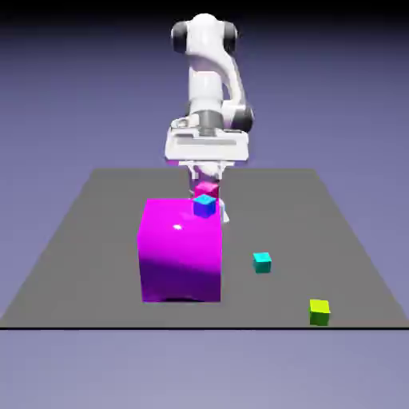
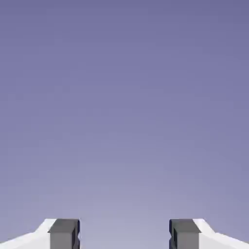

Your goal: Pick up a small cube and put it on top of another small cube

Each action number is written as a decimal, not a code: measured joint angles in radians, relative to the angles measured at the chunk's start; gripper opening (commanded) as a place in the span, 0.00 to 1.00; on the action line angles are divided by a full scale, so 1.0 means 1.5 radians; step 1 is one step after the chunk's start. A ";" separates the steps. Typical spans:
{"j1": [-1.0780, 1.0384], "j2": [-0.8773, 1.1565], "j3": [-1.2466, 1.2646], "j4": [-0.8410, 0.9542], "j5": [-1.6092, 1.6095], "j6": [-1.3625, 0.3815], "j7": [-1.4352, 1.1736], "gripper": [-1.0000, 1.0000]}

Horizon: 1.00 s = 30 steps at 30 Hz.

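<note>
You see the hand (image 2: pixel 124 235) with its fingertips apart and only the backdrop between them. In the exterior view, locate the lime cube (image 1: pixel 319 312) on the dark surface (image 1: pixel 96 248), well apart from the hand, toward the camera and the view's right. The teal cube (image 1: pixel 262 263) sits between them. Note the magenta block (image 1: pixel 181 252) on the camera side of the hand, with the blue cube (image 1: pixel 204 206) by its top edge.

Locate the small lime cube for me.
In the exterior view, the small lime cube sits near the table's front edge, right side, with the small teal cube its nearest neighbour.
</note>
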 measured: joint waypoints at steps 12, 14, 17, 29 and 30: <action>0.156 0.181 -0.099 0.104 0.253 -0.115 -0.348 0.50; 0.182 0.211 -0.116 0.121 0.296 -0.134 -0.406 0.50; 0.221 0.256 -0.141 0.147 0.359 -0.163 -0.493 0.50; 0.378 0.437 -0.240 0.251 0.612 -0.278 -0.841 0.50; 0.390 0.452 -0.248 0.259 0.633 -0.288 -0.870 0.50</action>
